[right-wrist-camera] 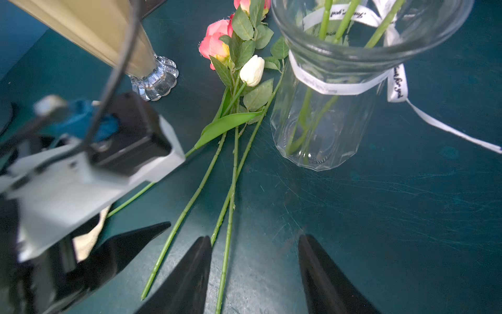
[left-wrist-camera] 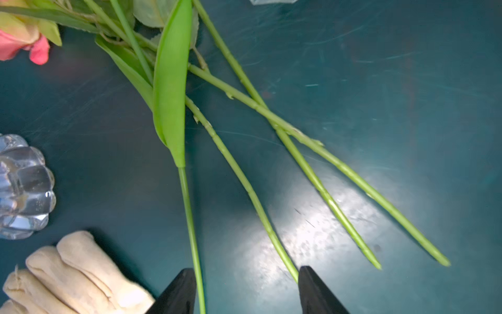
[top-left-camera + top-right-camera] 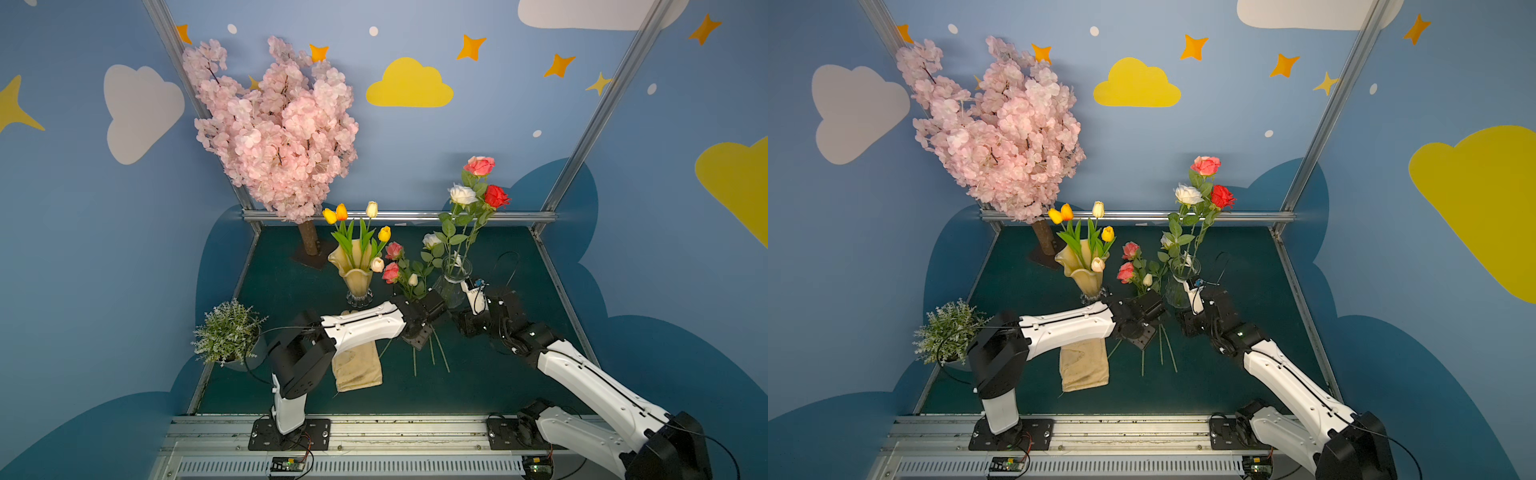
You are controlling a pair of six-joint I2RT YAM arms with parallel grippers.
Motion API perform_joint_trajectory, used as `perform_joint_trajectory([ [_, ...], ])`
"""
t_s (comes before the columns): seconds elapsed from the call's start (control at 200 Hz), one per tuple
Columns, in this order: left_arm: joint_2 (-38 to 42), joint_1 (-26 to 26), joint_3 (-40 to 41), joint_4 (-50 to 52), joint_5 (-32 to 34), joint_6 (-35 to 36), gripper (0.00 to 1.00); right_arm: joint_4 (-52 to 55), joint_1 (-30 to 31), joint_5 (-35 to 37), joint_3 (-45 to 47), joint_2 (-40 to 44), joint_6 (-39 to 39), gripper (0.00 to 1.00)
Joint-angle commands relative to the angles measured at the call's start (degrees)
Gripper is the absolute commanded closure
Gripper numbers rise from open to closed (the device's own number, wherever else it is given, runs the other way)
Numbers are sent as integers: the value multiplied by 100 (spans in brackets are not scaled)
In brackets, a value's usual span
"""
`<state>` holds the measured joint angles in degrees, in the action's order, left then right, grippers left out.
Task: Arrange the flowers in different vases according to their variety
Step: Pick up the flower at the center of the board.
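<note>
Left gripper (image 2: pixel 245 269) parted over loose stems (image 2: pixel 251 194) | right gripper (image 1: pixel 254 237) parted, empty | beside glass vase (image 1: pixel 339 114)

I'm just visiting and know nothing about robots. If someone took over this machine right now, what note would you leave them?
Left gripper: jaws open, low over the loose stems, holding nothing.
Right gripper: jaws open, empty, by the clear vase.
Done: tulips stand in the amber vase, roses in the clear vase.
Left to do: pink roses and one cream tulip lie on the table between the vases.
</note>
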<state>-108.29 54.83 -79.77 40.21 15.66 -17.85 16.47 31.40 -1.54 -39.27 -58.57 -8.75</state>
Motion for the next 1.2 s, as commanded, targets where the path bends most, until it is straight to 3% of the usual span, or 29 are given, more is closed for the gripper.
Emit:
perform_joint_trajectory([
  [0.0, -325, -258, -365, 495, -399, 322, 42, -144, -33, -13, 42, -40, -30, 43],
  [0.195, -756, -608, -685, 551, -495, 569, 54, -118, -36, 45, 42, -58, 3, 44],
  [0.646, -1295, -943, -821, 260, -635, 914, 63, -162, -32, -5, 40, -163, -21, 45],
  [0.801, -1430, -961, -955, 275, -627, 1007, 78, -179, -36, -4, 42, -150, -21, 46],
  [0.966, -1322, -930, -1029, 390, -571, 1011, 97, -196, -37, -6, 191, -138, -21, 46],
  [1.192, -727, -681, -1012, 427, -175, 987, 97, -223, -37, -24, 200, -146, -21, 47],
])
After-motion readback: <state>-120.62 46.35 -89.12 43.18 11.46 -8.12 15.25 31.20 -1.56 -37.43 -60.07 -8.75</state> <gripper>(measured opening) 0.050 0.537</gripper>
